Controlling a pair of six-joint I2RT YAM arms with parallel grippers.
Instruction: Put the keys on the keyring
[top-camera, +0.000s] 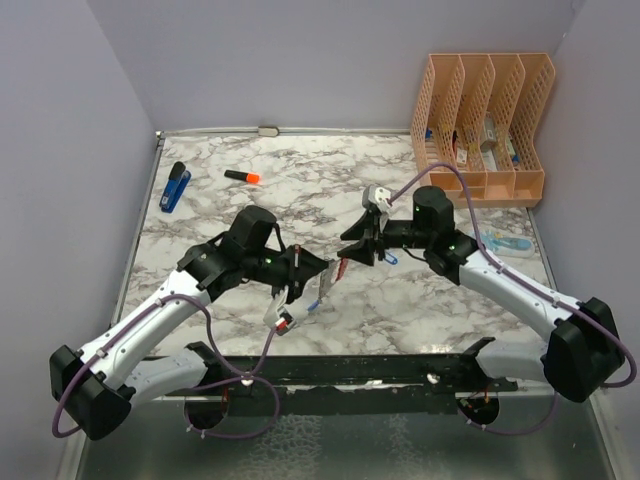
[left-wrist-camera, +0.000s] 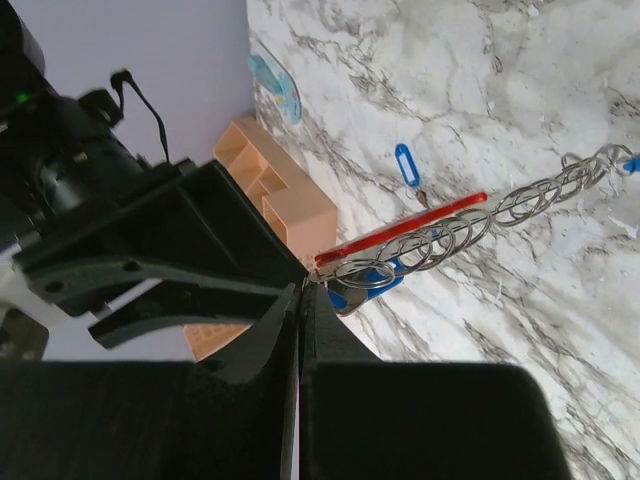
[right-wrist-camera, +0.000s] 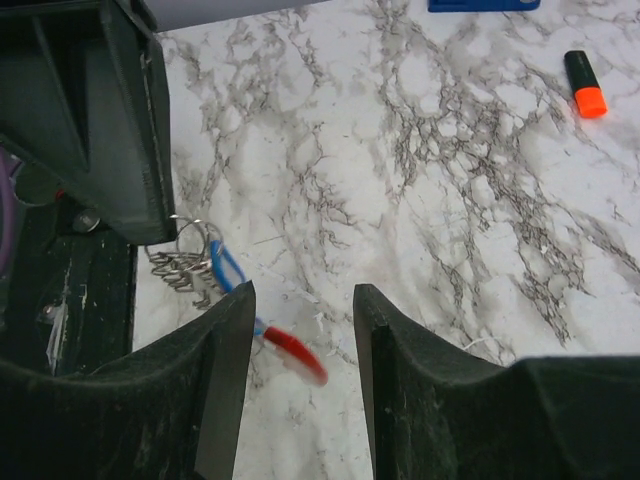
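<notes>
**Above the marble top: keyring pinched, one key loose**

Over the middle of the table, the left gripper (left-wrist-camera: 300, 292) has its jaws pressed flat together on the end of the keyring (left-wrist-camera: 400, 228). The keyring is a bright red curved loop trailing a chain of thin silver wire rings, and it appears to be clear of the surface. One tiny key with a bright blue plastic head (right-wrist-camera: 225, 265) hangs among the rings right at those fingertips. A second blue-headed key (left-wrist-camera: 405, 165) lies loose on the table nearby. The right gripper (right-wrist-camera: 300, 300) faces them with its jaws part open and nothing between them.

By its looks, the ring assembly is light, limp and free to swing, so it would give little to push against. The red loop seems the stiffest part to hold. The loose key is thin, flat and probably slippery on a hard top, and its plastic head looks like the best grip.

The white, grey-veined marble-pattern table top (top-camera: 300, 190) is smooth and walled by plain lilac panels. A peach slotted desk organiser (top-camera: 480, 110) stands in the far right corner.
</notes>
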